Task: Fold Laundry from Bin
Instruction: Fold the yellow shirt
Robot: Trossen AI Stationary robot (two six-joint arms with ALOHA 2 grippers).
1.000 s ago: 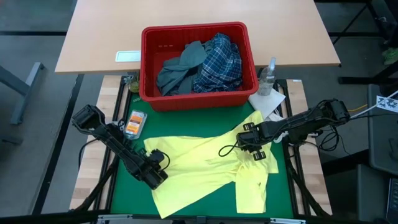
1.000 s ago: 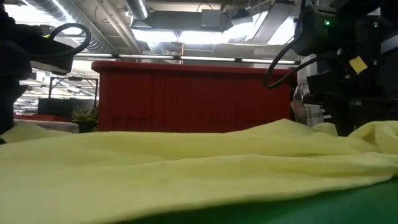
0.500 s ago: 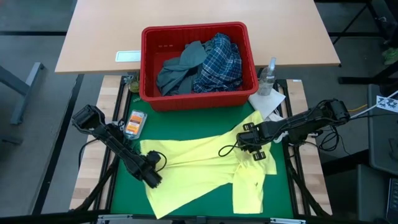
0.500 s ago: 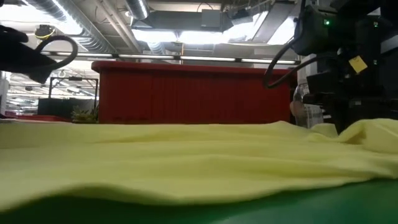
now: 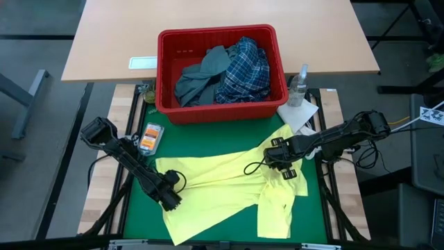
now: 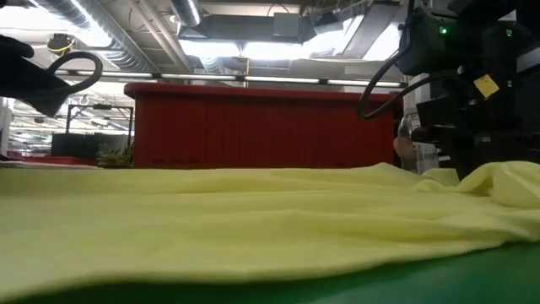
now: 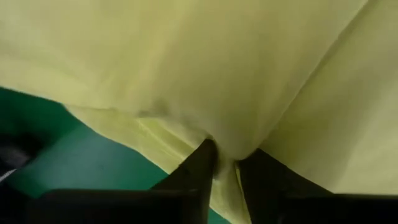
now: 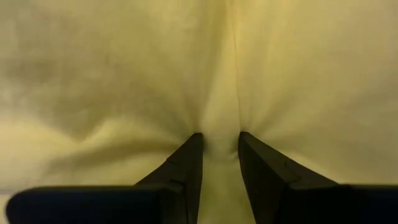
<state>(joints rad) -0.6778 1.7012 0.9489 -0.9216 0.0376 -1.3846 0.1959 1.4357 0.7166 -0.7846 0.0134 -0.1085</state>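
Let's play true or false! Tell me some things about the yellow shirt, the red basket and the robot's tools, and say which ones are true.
1. The yellow shirt lies spread on the green mat. True.
2. The red basket is empty. False: a plaid shirt and a grey-blue garment are inside.
3. The right tool pinches yellow cloth. True.
4. The left tool is over the basket. False: it is at the yellow shirt's edge.
5. A clear bottle stands beside the basket. True.

Green table (image 5: pixel 136 208) carries yellow garment (image 5: pixel 215 187), red bin (image 5: pixel 220 111).
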